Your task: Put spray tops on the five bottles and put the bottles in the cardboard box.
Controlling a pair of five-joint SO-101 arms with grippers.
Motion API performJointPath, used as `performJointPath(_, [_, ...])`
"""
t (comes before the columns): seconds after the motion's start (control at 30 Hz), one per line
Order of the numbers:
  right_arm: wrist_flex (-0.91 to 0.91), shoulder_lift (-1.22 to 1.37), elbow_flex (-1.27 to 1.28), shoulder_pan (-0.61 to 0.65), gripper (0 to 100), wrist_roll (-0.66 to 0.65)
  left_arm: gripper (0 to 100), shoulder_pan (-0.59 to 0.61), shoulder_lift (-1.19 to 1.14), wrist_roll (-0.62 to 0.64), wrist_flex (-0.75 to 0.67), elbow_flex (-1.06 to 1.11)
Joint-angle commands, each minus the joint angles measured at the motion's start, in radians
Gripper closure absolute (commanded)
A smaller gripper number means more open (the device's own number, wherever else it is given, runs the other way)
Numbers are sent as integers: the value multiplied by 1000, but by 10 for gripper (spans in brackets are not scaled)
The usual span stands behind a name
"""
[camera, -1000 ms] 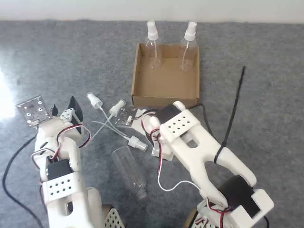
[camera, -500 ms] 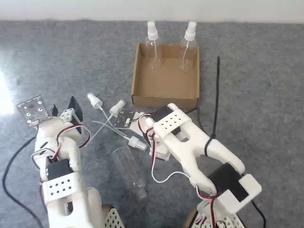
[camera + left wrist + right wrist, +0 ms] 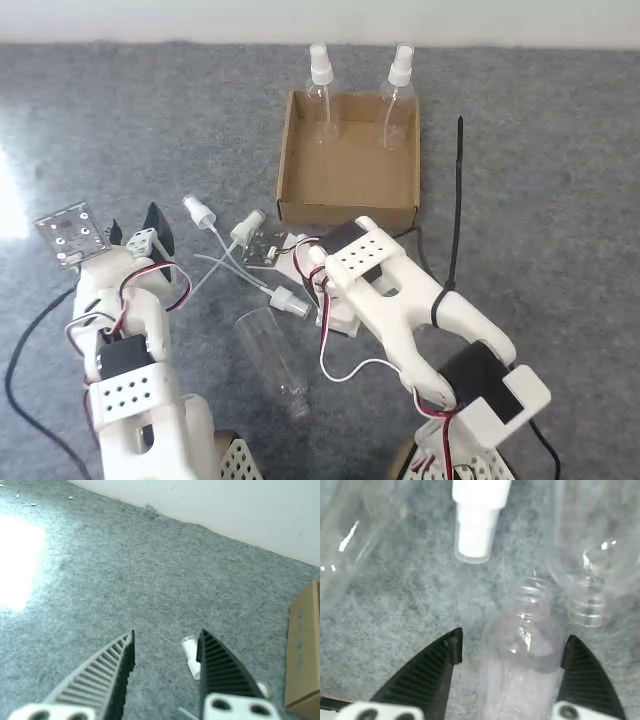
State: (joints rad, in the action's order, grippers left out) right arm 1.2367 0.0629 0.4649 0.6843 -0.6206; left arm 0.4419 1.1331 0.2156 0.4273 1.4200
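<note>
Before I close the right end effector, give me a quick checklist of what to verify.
1. Right end effector open: ok.
2. Uncapped bottle lying between its jaws: ok.
3. Neighbouring bottle clear of the grasp: cannot tell; it lies close beside one finger.
4. Spray top out of the closing path: ok, beyond the fingertips.
5. Left end effector open: ok.
6. Cardboard box has room: ok; two capped bottles stand at its far wall.
</note>
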Motion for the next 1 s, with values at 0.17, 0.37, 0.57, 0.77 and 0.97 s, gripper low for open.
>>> performJointPath(0.17, [-5,-12,-49,-16,734,11,812,2,26,-5,-29,-12])
performJointPath(0.37, [-5,-22,-49,-18,842,12,812,2,26,-5,-29,-12])
performJointPath(0.57, [-4,-27,-49,-18,847,12,812,2,26,-5,-29,-12])
performJointPath(0.77, [45,-93,-49,-15,842,78,812,2,26,-5,-29,-12])
performJointPath(0.97, [58,-79,-21,-19,715,-18,812,2,26,-5,-29,-12])
